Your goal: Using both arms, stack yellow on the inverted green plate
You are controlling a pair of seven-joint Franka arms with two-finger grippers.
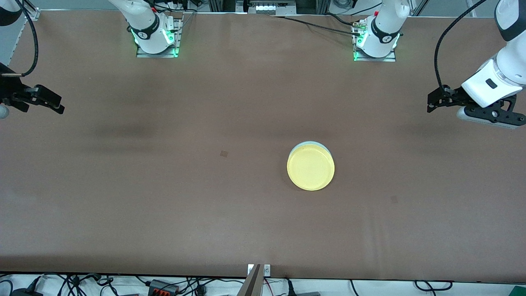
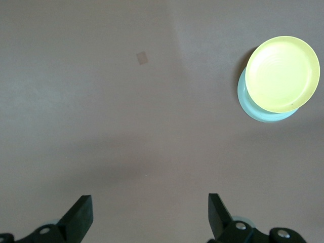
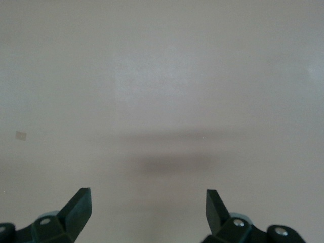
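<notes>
well, i see yellow already stacked on the green plate; left gripper hangs nearer it than right gripper, both spread wide, empty.

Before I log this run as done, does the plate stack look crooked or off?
No. The yellow plate sits about centred on the green plate; the crescent of green showing on one side is just the viewing angle. Left gripper and right gripper are open, clear of it.
</notes>
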